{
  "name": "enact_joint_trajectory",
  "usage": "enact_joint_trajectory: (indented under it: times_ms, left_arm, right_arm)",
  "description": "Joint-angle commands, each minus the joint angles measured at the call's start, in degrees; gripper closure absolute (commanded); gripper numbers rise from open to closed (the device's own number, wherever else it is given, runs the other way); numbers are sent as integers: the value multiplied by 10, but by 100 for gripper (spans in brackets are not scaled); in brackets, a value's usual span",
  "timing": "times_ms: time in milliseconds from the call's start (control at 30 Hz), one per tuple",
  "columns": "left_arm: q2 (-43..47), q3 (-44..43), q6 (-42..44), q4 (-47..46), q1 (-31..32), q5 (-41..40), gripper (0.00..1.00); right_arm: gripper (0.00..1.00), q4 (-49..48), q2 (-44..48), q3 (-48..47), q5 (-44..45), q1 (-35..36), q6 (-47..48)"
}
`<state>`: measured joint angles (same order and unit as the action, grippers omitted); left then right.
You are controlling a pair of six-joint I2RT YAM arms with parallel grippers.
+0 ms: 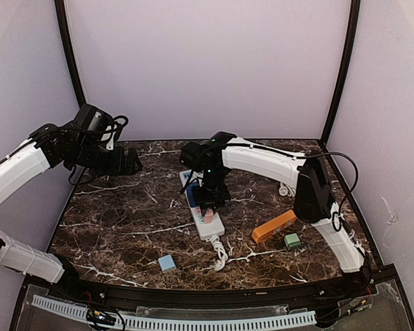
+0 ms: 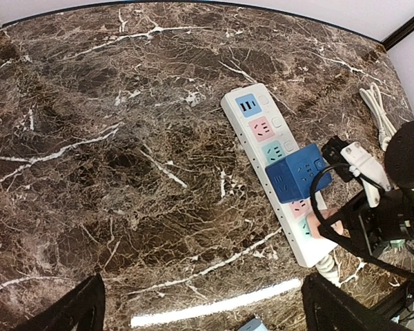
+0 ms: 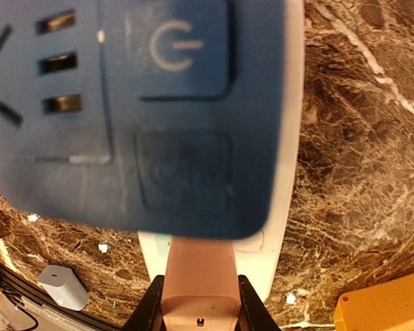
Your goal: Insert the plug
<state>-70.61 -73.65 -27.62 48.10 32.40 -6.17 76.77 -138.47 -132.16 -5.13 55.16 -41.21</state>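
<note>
Right claw (image 3: pixel 201 309) clenched on pink plug (image 3: pixel 196 265). Looks light, rigid, slick plastic; hold flat sides, press squarely into power strip (image 2: pixel 262 131).

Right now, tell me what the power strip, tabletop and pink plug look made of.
Power strip: white plastic, smooth moulded shell.
Tabletop: dark veined marble or printed laminate, polished, reflecting a light.
Pink plug: probably matte plastic, even colour.

Power strip (image 1: pixel 211 226) (white), right gripper (image 1: pixel 208 209) above

The blue adapter (image 3: pixel 134 110) bears a pale power symbol (image 3: pixel 172 45) on its button; nothing else is readable.
</note>
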Motion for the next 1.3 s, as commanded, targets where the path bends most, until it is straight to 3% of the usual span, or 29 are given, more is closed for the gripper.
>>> enact_joint_trajectory:
  times_ms: [0,700,867,1033,1267]
  left_arm:
    - [12,15,11,-12,-2,20,0]
    - [49,44,-9,-60,-2,15,0]
    - [52,49,-20,-65,-2,16,0]
    - [54,53,-34,-69,-2,12,0]
    - [63,69,-55,-77,-2,15,0]
  right_arm:
    - [100,10,-84,24,-15,17,14]
    - [100,-48,-73,76,-26,14,85]
    - [90,-47,-60,73,-13,14,100]
    - [70,-39,-44,78,2,14,115]
    - [59,-24,-19,75,22,13,135]
